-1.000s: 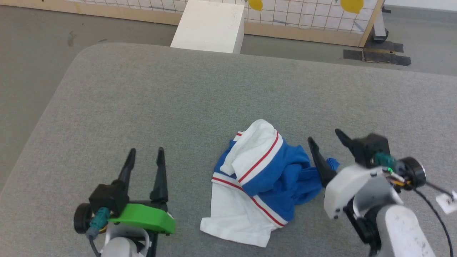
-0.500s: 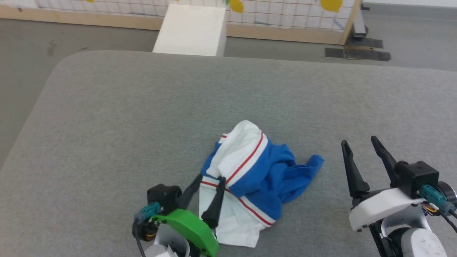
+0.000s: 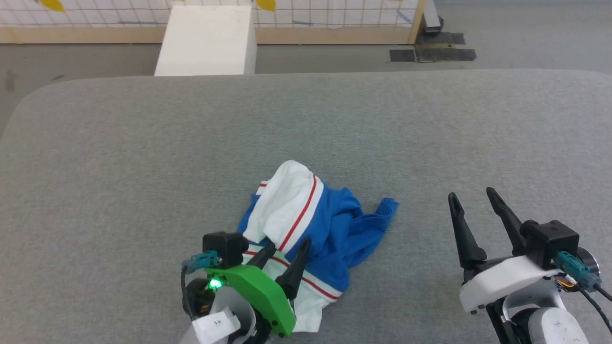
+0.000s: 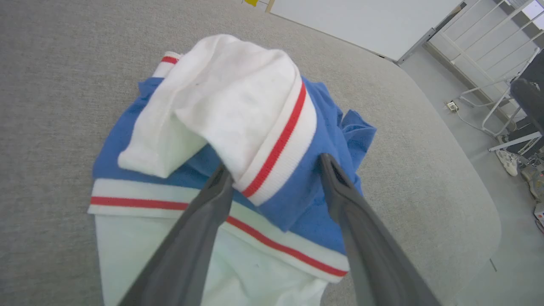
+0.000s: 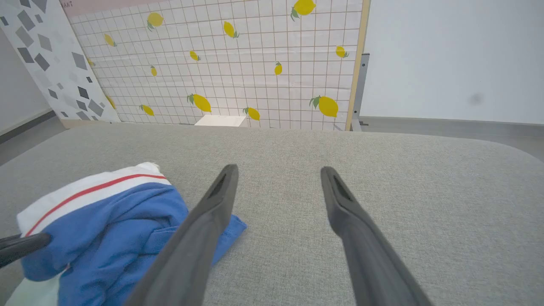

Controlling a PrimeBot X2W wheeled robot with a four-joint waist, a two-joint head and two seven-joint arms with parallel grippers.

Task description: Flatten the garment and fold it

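At the bottom, left of centre in the head view, the left gripper (image 3: 287, 246) has its fingers (image 4: 191, 238) spread apart, with nothing clamped. They straddle a fold of white, red-striped trim on the T-shirt (image 3: 330, 224); contact cannot be told. The shirt lies crumpled low in the middle of the grey desk (image 3: 143, 157). At lower right, the right gripper (image 3: 471, 195) is likewise spread and empty, apart from the cloth. Beyond the desk's far edge stand a white box (image 3: 205, 40) and a lemon-print gridded panel (image 5: 238, 63).

The blue-and-white garment (image 3: 311, 229) lies crumpled on the grey surface (image 3: 143, 157).
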